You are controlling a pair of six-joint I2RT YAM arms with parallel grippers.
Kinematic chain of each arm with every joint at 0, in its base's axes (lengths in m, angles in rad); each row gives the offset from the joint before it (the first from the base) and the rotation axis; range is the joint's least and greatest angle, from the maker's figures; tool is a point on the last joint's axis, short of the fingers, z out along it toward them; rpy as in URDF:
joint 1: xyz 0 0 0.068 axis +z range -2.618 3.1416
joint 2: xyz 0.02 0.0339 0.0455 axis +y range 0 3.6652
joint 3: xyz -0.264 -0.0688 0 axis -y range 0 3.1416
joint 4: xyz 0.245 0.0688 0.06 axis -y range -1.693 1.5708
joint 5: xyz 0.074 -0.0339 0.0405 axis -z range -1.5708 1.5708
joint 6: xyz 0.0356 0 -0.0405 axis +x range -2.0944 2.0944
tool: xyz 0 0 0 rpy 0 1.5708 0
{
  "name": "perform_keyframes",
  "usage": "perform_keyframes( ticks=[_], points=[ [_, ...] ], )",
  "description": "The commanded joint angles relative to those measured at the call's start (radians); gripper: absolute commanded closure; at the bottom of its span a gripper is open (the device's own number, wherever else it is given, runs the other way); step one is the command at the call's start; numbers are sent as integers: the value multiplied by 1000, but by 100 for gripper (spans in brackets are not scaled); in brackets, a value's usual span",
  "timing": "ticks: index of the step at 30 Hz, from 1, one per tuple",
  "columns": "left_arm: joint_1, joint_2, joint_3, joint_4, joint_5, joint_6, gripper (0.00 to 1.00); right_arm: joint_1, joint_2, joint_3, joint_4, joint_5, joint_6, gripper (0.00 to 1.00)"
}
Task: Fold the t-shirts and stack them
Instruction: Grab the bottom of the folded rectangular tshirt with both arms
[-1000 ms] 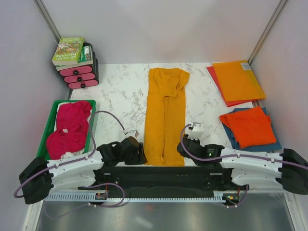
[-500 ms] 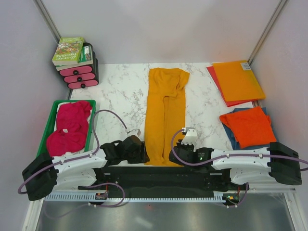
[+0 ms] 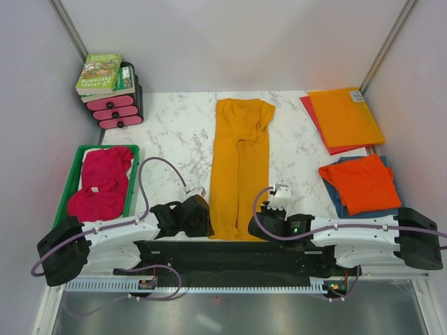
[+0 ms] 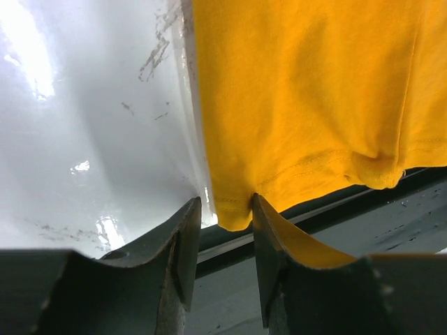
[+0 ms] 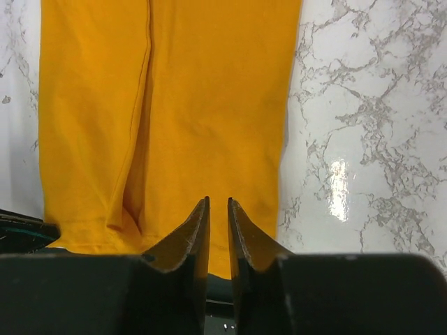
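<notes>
Golden-orange shirt [image 3: 241, 167] lies as a long narrow strip up the middle of the table [image 3: 174, 132], collar toward 12 o'clock, hem at the 6 o'clock edge.

Left gripper [image 4: 222, 209]: jaws part open, straddling the hem's 7 o'clock corner, not yet pinched. Right gripper [image 5: 218, 206]: jaws down to a thin slit over the hem at 5 o'clock. No cloth is caught yet.

Risks:
- The left jaws have only the corner tip between them, so a shallow bite could slip out on lifting.
- If one side holds and the other doesn't, the strip would skew and the lengthwise fold could open.
- The hem overhangs the table lip, so fingers may snag the edge.

Room: bare marble flanks the strip. Green tray [image 3: 77, 157] sits at 9 o'clock and the red-orange shirt [image 3: 360, 183] at 3 o'clock, both well apart.
</notes>
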State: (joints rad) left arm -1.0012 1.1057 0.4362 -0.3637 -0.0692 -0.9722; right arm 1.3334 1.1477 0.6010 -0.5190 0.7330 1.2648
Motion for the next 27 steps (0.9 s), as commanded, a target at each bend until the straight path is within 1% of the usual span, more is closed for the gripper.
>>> perform_keyframes(
  ticks=[1,2,4,7,8,9,11,15,20,27],
  points=[
    [-11,97,-1,-101,3,-2,58,15,-20,-1,-18,34,47,77],
    [-16,114,2,-103,5,0,62,16,-19,-3,-19,34,50,77],
    [-20,123,6,-104,8,-2,67,23,-23,-6,-26,34,64,77],
    [-30,117,1,-107,11,-6,81,36,-31,-13,-32,37,84,77],
    [-31,115,-1,-107,12,-13,91,39,-31,-15,-32,37,88,77],
    [-36,112,-4,-109,12,-14,98,47,-29,-17,-32,37,94,76],
    [-37,99,-7,-110,9,-22,98,58,-25,-17,-36,39,110,75],
    [-42,68,-16,-110,-4,-29,98,93,0,-18,-44,22,146,64],
    [-45,65,-19,-109,-14,-42,98,142,52,-50,-45,-4,247,59],
    [-50,66,-17,-109,-21,-45,98,153,104,-21,-124,8,329,52]
  ],
)
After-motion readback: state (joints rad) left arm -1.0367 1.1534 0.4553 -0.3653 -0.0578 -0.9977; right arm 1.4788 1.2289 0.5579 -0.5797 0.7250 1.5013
